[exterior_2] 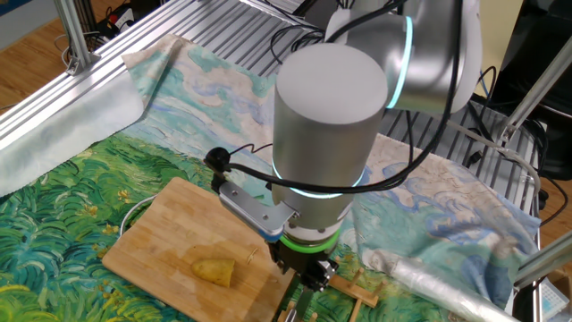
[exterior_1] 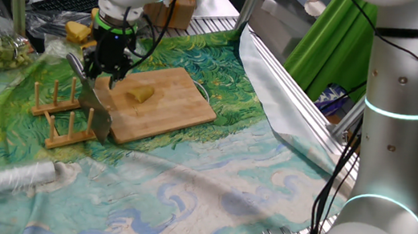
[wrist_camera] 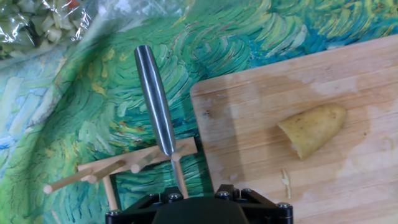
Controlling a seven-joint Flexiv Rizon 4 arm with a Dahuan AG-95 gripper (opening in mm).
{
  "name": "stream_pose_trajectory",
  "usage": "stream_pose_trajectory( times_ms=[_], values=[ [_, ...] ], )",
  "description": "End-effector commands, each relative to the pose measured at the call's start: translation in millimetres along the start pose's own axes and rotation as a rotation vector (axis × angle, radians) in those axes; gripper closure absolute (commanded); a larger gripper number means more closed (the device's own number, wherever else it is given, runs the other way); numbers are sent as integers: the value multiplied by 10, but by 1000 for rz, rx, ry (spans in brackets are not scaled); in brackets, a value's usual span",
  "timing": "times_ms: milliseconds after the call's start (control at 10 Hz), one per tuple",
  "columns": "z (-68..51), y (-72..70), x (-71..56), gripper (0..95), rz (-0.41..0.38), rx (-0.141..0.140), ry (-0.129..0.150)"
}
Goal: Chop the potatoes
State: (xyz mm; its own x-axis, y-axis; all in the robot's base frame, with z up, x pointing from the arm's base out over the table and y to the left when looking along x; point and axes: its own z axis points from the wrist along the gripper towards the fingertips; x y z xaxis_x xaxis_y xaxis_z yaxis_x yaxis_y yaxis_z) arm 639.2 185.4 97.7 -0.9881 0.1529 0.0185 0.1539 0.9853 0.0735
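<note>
My gripper (exterior_1: 109, 67) hangs pointing straight down over the wooden knife rack (exterior_1: 64, 114) at the edge of the cutting board (exterior_1: 167, 99), its jaws standing partly open with nothing between them that I can see. In the hand view the knife's steel handle (wrist_camera: 154, 99) runs away from the gripper, long axis roughly up the picture and leaning a little left, its near end at the rack's (wrist_camera: 124, 165) dowels. In one fixed view the blade (exterior_1: 96, 110) drops down between the rack and the board's edge. The potato (wrist_camera: 313, 129), a single pale-yellow chunk with one cut face, lies on the board (wrist_camera: 249, 106) well to the right of the handle in the hand view, apart from the gripper and untouched. I judge the coming move to be a descent onto the handle, with the jaws set across its long axis; the potato comes after, off to the board side.
</note>
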Motion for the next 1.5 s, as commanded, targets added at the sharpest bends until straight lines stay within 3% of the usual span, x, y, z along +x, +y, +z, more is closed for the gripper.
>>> stream_pose_trajectory(
  times_ms=[100,600,700,1500],
  values=[
    [59,61,9,570,9,-2,-2],
    [258,133,-17,570,16,-26,-1],
    [290,137,-27,760,16,-26,-2],
    [516,161,-61,760,15,-34,-5]
  ],
)
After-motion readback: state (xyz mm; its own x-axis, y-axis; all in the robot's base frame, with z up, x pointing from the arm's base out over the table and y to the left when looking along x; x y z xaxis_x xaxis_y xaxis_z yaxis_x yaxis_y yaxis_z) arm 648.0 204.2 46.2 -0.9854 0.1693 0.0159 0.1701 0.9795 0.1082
